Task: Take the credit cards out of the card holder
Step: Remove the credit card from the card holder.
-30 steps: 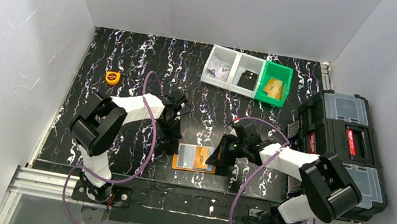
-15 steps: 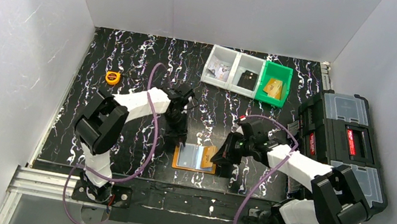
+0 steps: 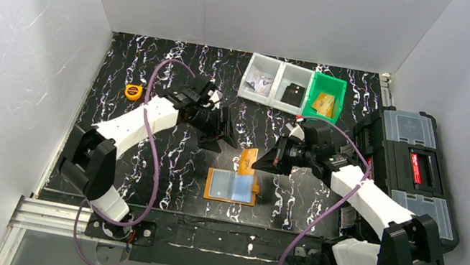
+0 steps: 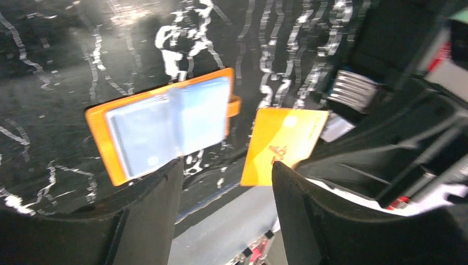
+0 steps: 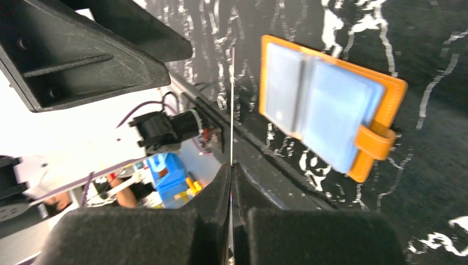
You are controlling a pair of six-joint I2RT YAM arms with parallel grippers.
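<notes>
Card holder [image 3: 231,186] open | right claw [image 5: 230,168] clamped on credit card [image 4: 282,144], now lifted | left claw [image 4: 226,193] apart, withdrawn

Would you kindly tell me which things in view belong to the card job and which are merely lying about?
In the job:
card holder, lying open
yellow card, pinched in the right claw
left claw, open

Lying about:
tape measure
bins
toolbox

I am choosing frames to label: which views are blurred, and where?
Left wrist: motion blur smears the card holder and the orange card. Right wrist: the card holder is slightly soft; the card shows edge-on, a thin line. Top external: sharp, evenly lit.
</notes>
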